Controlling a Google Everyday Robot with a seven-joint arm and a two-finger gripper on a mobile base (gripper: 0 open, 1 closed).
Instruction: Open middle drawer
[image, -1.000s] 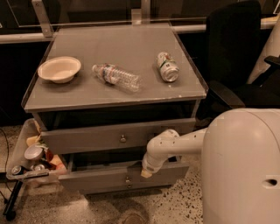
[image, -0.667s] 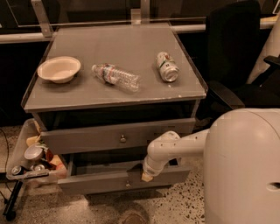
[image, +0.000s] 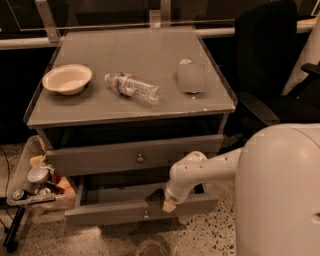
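- The middle drawer (image: 110, 214) sits partly pulled out low under the desk (image: 125, 107), its long axis running left-right.
- The claw (image: 167, 204) is at its front rim, just right of the knob (image: 146, 215); I cannot tell its grip.

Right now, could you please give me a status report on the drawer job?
Gripper at the front edge of the middle drawer, right of its knob. Drawer pulled partly out. Cluttered bin beside its left end.

Tool (image: 168, 205) low, beneath bent arm (image: 212, 169)
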